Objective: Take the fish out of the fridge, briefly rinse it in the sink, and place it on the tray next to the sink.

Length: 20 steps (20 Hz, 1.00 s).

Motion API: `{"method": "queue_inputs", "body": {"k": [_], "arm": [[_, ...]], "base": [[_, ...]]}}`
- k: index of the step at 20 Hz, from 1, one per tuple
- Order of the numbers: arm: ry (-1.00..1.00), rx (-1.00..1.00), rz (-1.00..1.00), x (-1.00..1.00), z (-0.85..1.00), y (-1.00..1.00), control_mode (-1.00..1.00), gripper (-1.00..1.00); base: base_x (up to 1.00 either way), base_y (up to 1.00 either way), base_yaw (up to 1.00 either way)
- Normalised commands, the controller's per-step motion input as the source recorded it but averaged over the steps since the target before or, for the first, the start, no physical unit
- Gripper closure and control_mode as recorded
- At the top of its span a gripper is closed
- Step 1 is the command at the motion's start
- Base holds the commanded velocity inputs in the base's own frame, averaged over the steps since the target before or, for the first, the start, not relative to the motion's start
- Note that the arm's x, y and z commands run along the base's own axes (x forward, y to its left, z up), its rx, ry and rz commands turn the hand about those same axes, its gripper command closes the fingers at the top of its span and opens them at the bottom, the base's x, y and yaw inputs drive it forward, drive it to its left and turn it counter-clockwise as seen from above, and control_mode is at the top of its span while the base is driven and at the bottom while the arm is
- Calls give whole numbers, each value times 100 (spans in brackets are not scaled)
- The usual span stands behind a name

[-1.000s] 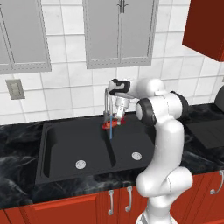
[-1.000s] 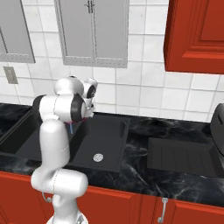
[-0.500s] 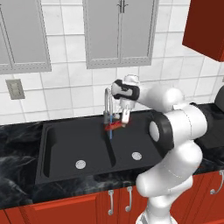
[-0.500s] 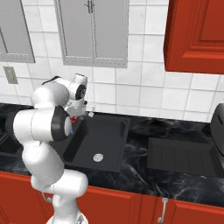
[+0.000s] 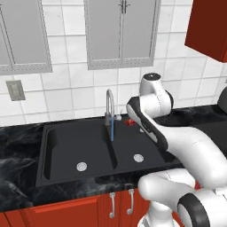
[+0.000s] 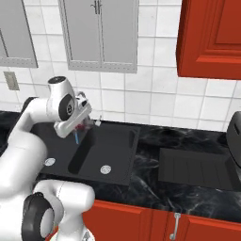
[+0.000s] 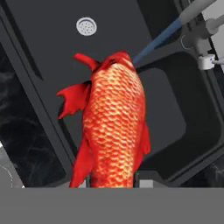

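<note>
Gripper (image 7: 111,181) clamped on fish (image 7: 113,127), held over sink (image 5: 62,153) beside tap (image 5: 109,106), water stream (image 5: 112,128) running. Judged light, stiff, probably slippery wet. Best gripped mid-body across flanks, not by tail or fins.

Glossy white rounded arm (image 5: 177,137) with dark joints.

You're in a rendered home kitchen: a black double sink (image 5: 88,150) with a chrome tap (image 5: 109,106) mid-frame, dark marble counter (image 6: 188,197) across the lower frame, red cabinets (image 6: 209,37) upper right, grey cupboards (image 5: 122,33) at top, white wall tiles (image 6: 155,101) behind.
</note>
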Motion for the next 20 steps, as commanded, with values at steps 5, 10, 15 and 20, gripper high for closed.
{"method": "queue_inputs", "body": {"k": [5, 10, 15, 20], "arm": [[-37, 2, -16, -2, 40, -100, -100, 100], [-22, 15, -19, 0, 24, -100, -100, 100], [-10, 26, -23, 0, 4, -100, -100, 100], [9, 21, -26, 14, 0, -80, -100, 100]], "base": [[0, 0, 0], [0, 0, 0], [0, 0, 0], [0, 0, 0]]}}
